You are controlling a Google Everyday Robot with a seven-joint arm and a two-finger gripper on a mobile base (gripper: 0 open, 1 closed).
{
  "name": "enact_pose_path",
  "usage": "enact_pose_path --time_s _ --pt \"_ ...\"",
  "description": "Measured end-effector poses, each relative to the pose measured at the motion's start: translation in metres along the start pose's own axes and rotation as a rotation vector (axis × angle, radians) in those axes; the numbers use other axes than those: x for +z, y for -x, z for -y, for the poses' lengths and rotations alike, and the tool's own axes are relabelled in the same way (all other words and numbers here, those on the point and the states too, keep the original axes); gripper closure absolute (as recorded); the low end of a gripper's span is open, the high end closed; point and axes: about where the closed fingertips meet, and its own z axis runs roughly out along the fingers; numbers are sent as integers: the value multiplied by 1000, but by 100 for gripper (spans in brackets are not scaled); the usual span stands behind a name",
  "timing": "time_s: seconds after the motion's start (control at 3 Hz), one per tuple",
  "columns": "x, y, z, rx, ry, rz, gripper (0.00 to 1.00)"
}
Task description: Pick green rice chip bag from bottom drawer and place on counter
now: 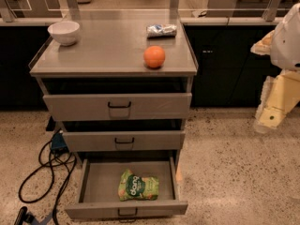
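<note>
The green rice chip bag (138, 186) lies flat on the floor of the bottom drawer (96, 184), near its front and slightly right of centre. That drawer is pulled wide open. The counter (108, 53) is the grey top of the cabinet, well above it. My arm comes in at the right edge of the camera view, and its cream-coloured gripper (268, 117) hangs there well above the height of the counter, far to the right of the cabinet and well above the bag. Nothing shows in its grasp.
On the counter stand a white bowl (63, 32) at the back left, an orange (154, 56) right of centre, and a silver-blue wrapper (161, 30) behind it. The two upper drawers (117, 106) stick out a little. Black cables (44, 172) trail on the floor to the left.
</note>
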Motion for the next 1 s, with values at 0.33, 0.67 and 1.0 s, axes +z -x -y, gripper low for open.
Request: enact_pose_path --time_s 0.33,0.67,1.0 --pt "0 0 0 0 0 0 0" --pt "9 0 25 0 -27 29 0" --pt "77 -21 37 -1 44 81 0"
